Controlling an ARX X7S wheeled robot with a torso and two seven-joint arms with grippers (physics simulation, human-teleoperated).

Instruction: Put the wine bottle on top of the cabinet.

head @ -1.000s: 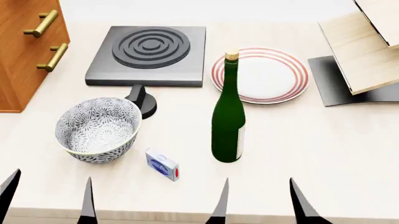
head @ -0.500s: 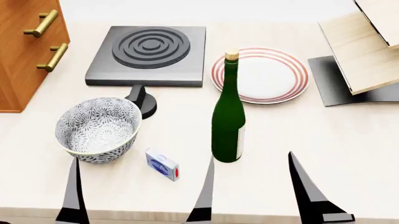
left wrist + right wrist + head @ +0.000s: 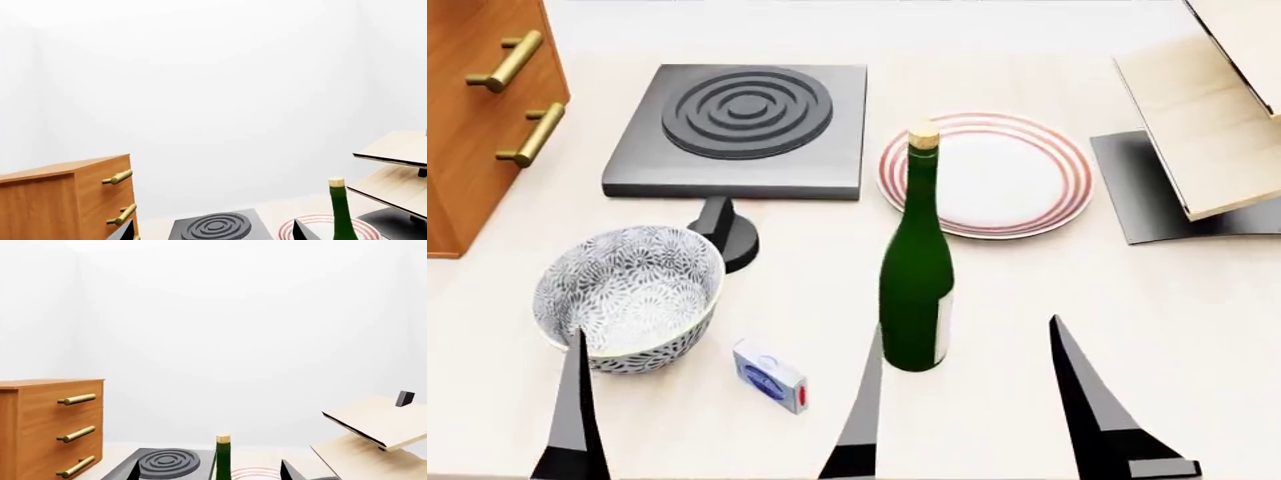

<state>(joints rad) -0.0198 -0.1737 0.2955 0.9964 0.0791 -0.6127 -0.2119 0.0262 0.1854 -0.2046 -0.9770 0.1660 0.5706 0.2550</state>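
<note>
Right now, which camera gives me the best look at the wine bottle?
The head view: the wine bottle shows whole, upright from cork to base, standing on the table near the striped plate. The left wrist view catches only its cork and neck at the frame's bottom edge, and the right wrist view likewise.

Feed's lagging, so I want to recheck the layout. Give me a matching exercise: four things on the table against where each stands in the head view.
Things:
1. wine bottle
2. cabinet
3. patterned bowl
4. striped plate

Places:
A. far left edge, brass handles facing in
B. behind the bottle, right of the hob
C. near left, beside the small blue box
D. upright at centre, cork on top

Pairs: 1-D, 2-A, 3-C, 4-B
</note>
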